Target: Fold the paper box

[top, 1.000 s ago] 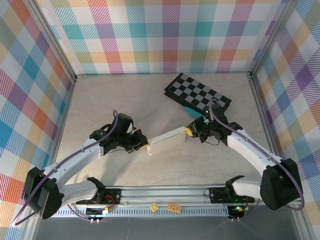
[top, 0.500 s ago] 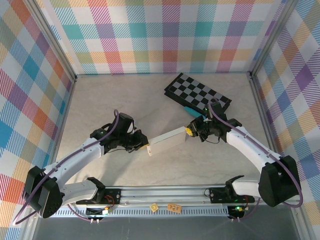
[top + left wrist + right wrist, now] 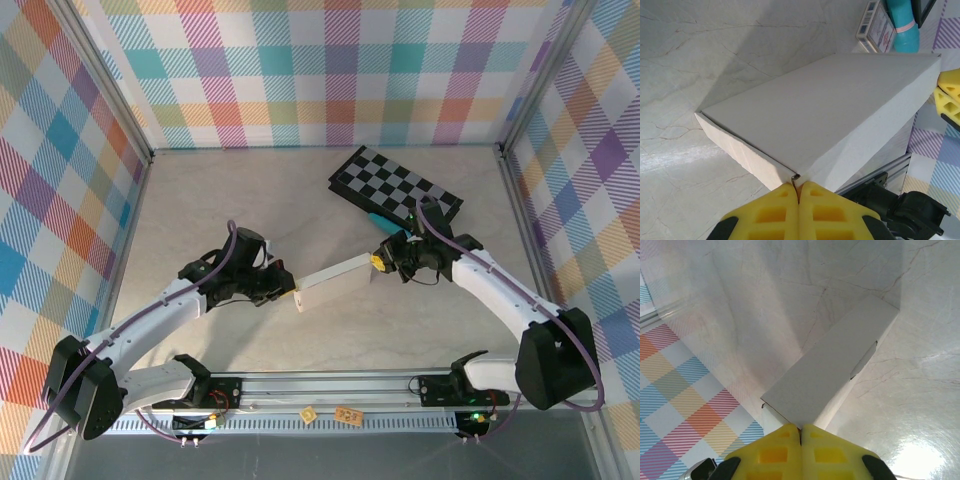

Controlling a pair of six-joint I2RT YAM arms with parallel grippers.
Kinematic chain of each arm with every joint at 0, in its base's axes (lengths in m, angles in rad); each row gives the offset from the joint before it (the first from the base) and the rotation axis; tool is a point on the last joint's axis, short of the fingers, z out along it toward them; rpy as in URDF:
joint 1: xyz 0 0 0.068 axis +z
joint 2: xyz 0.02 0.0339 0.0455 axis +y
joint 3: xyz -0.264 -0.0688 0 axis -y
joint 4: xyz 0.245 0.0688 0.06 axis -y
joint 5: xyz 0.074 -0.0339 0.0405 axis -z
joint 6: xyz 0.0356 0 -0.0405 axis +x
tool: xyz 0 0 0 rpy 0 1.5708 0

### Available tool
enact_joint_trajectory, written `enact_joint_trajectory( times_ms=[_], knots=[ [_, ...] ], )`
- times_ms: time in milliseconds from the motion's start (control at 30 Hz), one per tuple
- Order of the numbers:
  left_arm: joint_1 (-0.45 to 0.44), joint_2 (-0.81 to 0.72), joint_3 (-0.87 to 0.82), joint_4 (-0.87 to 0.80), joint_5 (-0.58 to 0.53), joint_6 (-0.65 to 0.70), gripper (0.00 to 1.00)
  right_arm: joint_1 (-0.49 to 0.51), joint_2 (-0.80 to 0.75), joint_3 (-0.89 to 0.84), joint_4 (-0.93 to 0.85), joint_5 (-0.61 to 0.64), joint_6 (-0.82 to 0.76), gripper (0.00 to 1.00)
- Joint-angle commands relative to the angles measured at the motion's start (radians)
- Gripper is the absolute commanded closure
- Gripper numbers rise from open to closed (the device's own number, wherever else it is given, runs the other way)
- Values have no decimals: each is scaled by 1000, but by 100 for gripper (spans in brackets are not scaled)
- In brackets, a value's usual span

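The right arm (image 3: 500, 290) has shifted slightly; the plain white shallow cardboard box (image 3: 335, 281) stays at mid-table (image 3: 250, 200), its opposite ends pinched by the left gripper (image 3: 294, 296) and right gripper (image 3: 374, 263). Just behind the right gripper lie a teal cylinder (image 3: 385, 221), a small patterned packet (image 3: 875, 27) and a black-and-grey checkered board (image 3: 395, 185).

Bright, even overhead light. Top view is sharp, with only faint soft shadows under the arms. Left wrist view: the paper box (image 3: 830, 110) throws a broad grey shadow over the table (image 3: 690, 75) behind it, with a pale sheen lower left. Right wrist view: hot glare patch bottom right, and a diagonal shadow band across the marble.
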Motion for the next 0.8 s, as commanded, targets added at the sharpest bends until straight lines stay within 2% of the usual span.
enact_joint_trajectory(
  times_ms=[0, 167, 233, 333, 500, 600, 767],
  knots=[
    [-11, 79, -41, -169, -41, 35, 96, 11, 66, -13, -265, 86, -33, 90],
    [-12, 84, -1, -176, -39, 24, 93, 40, 13, 106, -344, 146, -46, 55],
    [-14, 91, 15, -185, -37, 23, 92, 91, -12, 141, -352, 178, -7, 41],
    [-18, 98, 33, -189, -40, 23, 91, 185, -26, 149, -327, 217, 119, 30],
    [-21, 110, 44, -172, -29, 19, 91, 248, 20, 143, -246, 236, 235, 23],
    [-27, 116, 54, -168, -28, 19, 91, 271, 70, 155, -217, 209, 290, 22],
    [-31, 113, 63, -173, -23, 25, 90, 300, 133, 206, -185, 244, 326, 21]
  ],
)
